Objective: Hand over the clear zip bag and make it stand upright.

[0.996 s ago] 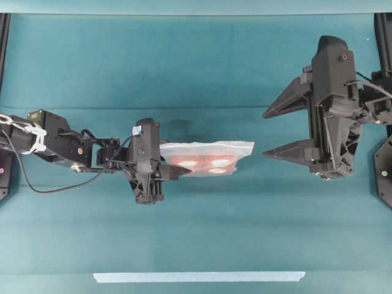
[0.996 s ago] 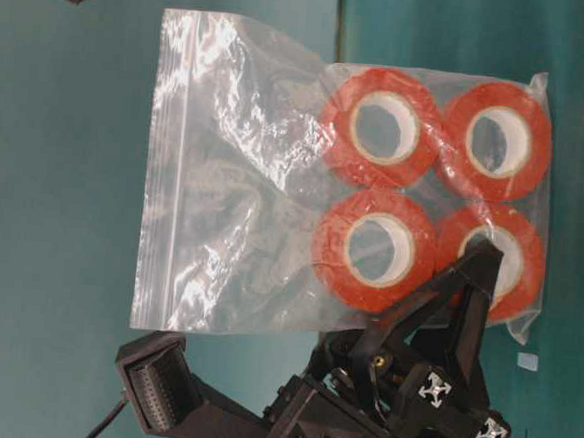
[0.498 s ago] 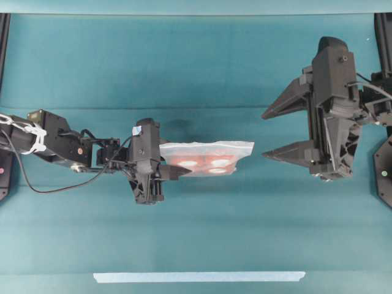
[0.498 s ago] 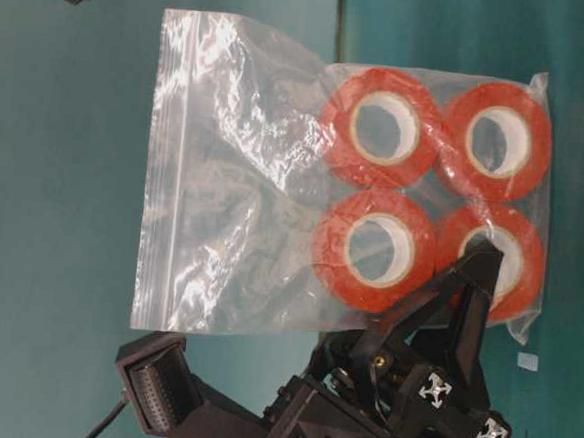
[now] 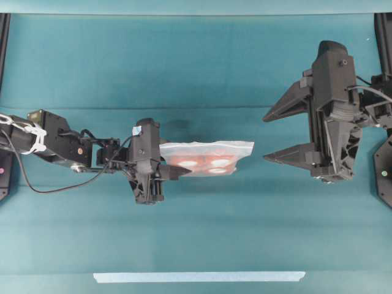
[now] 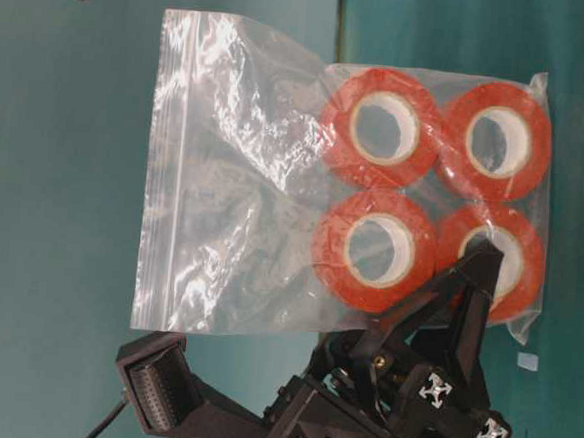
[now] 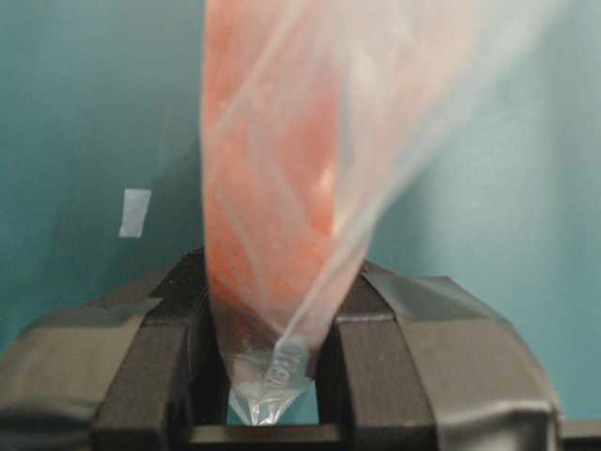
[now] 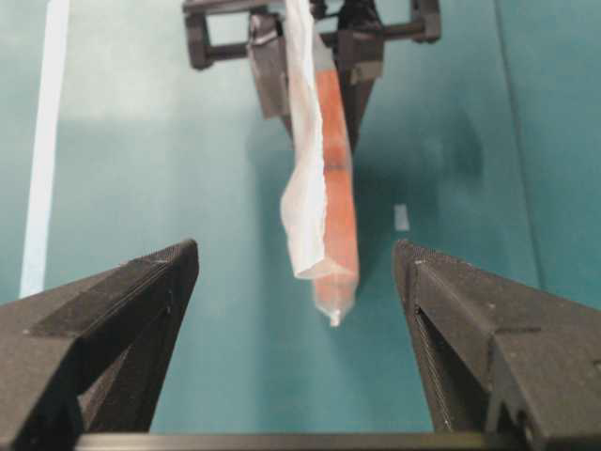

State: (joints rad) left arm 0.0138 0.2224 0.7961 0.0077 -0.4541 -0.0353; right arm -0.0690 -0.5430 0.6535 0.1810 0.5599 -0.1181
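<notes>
Overhead: almost nothing has changed over the last second. The left hand keeps its pinch on one end of the clear zip bag, held out edge-on above the teal worktop. The right hand, well apart from the bag's free end, has barely shifted and its jaws gape wide with nothing between them. By my reading the handover is still waiting on the right arm's approach. One bag, two hands, and one pale tape strip on the worktop nearer the camera than the bag.

Table-level: the bag hangs flat to the camera, zip strip at the far side from the four orange-red tape rolls; the left hand grips beside the lower roll pair.

Left wrist: two dark fingers squeeze the bag's crumpled edge between them, closed on plastic.

Right wrist: the bag sits centred between the two spread fingers but beyond them, touching neither.
</notes>
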